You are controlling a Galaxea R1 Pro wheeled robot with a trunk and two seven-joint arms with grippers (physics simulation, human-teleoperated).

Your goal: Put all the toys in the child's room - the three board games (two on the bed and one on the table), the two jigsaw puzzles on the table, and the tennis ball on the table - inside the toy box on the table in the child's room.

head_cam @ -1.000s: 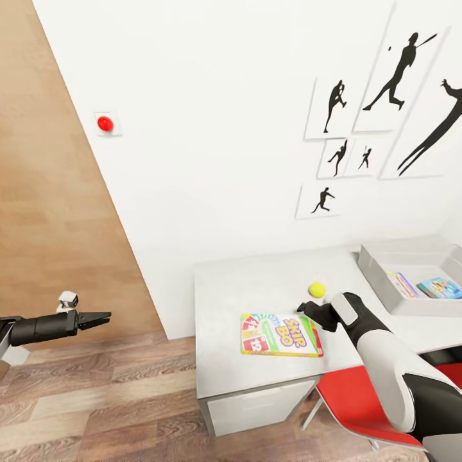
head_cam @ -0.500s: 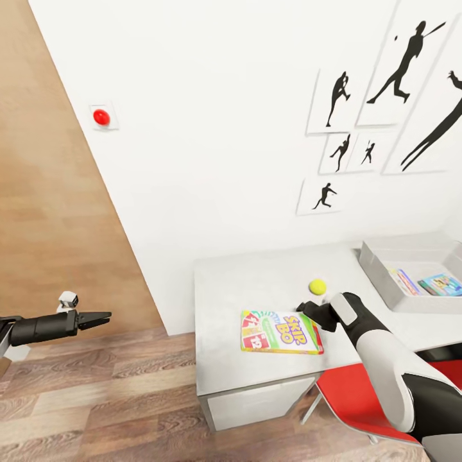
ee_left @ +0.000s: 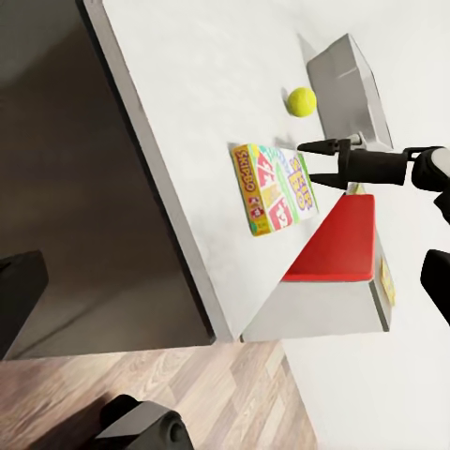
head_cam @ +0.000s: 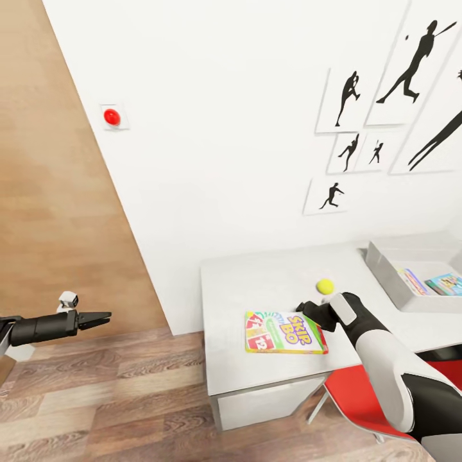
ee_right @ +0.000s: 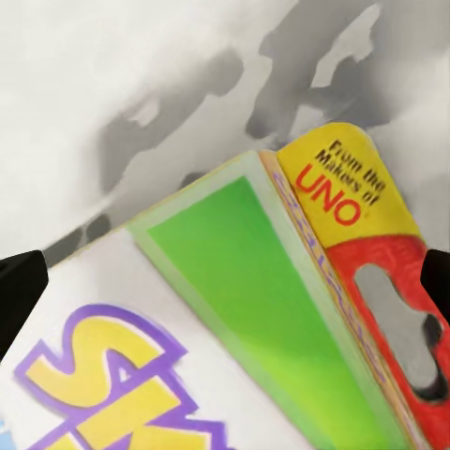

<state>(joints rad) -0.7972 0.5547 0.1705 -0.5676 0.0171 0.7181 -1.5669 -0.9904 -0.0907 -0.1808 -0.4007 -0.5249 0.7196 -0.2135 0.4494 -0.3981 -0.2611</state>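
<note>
Right gripper [head_cam: 308,309]: my jaws apart, empty, over the Skip-Bo board game [head_cam: 285,332].
Tennis ball [head_cam: 325,285]: tabletop [head_cam: 256,282], 1 o'clock of game.
Left gripper [head_cam: 102,316]: jaws open, empty.

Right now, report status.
Right gripper open above Skip-Bo box; left gripper empty. Tennis ball beside it. Nothing blocking.

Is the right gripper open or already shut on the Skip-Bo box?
Open. In the left wrist view the right gripper shows two spread fingers with a gap, just above the Skip-Bo box, not clamped on it.
</note>
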